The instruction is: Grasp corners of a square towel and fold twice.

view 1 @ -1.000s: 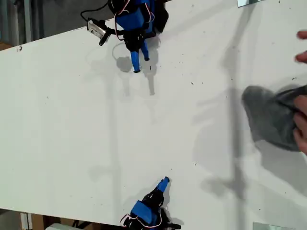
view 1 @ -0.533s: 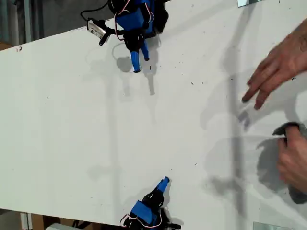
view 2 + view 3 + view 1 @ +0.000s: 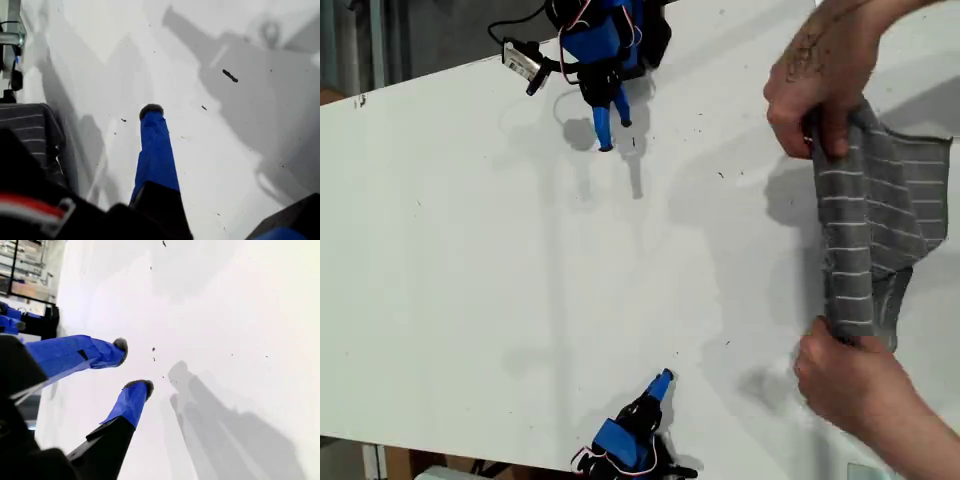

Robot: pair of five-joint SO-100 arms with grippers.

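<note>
Showing two parted blue fingers [image 3: 131, 402], my second gripper [image 3: 134, 365] hangs fully open over bare white tabletop [image 3: 470, 250] and holds nothing. Only one blue finger [image 3: 156, 150] of my first gripper is plain to see, so I cannot tell whether it is open or closed; nothing is at its tip. In the exterior view, one blue arm sits at the top edge and another at the bottom edge, both well apart from the towel [image 3: 875, 230]. The towel, dark grey with thin white stripes, is at the exterior view's right, bunched and partly lifted off the tabletop between a person's hands: one hand [image 3: 820, 85] grips its upper end, the other hand [image 3: 845, 375] its lower end. The corners cannot be made out. The sensible course is probably to hold both arms back until the towel lies flat and the hands withdraw, then approach two neighbouring corners low, pinch only the edge, and lift both together.
</note>
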